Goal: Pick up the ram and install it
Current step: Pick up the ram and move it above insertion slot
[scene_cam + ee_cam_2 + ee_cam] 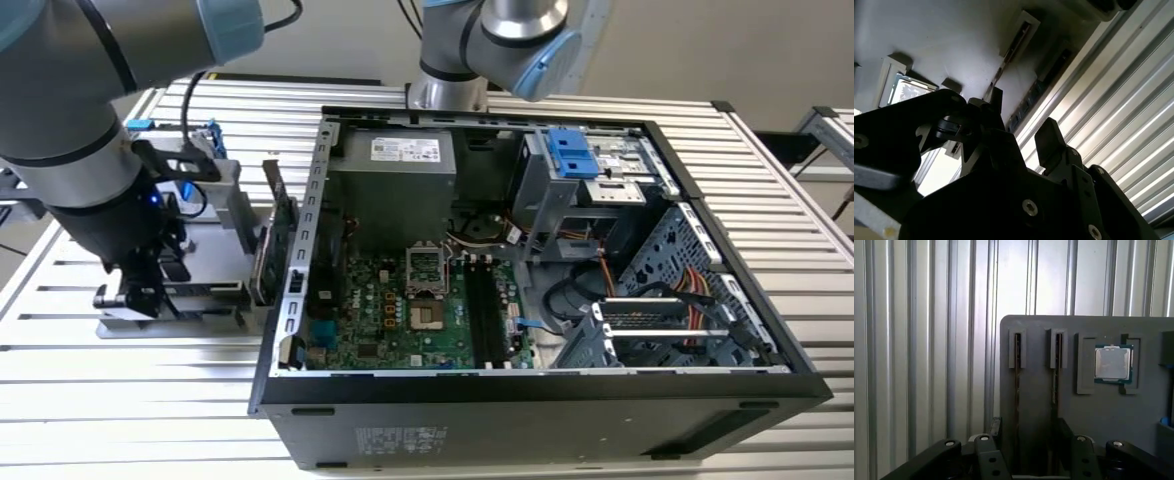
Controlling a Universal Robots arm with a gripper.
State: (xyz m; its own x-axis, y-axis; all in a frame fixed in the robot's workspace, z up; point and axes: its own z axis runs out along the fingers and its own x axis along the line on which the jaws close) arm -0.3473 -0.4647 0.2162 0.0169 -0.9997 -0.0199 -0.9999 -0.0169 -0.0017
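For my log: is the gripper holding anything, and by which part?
Nothing is held: the gripper is open, close to the ram in its holder.

Arm [83,160] reaching down, tool [1030,426] lowered, fingers [1050,141] apart

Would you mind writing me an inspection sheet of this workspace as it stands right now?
Surface: ribbed metal table, carrying a grey parts holder and an open computer case.
Job's things: the ram stands on edge in a holder slot, between the open fingers and unclamped. The black motherboard slots look unfilled.
Clutter: a second stick in the next slot; a processor in the holder's recess.
Grippers: gripper open, low over the holder.
Cables: black cable along the arm; coloured wires inside the case.
Surroundings: another robot arm behind the case.
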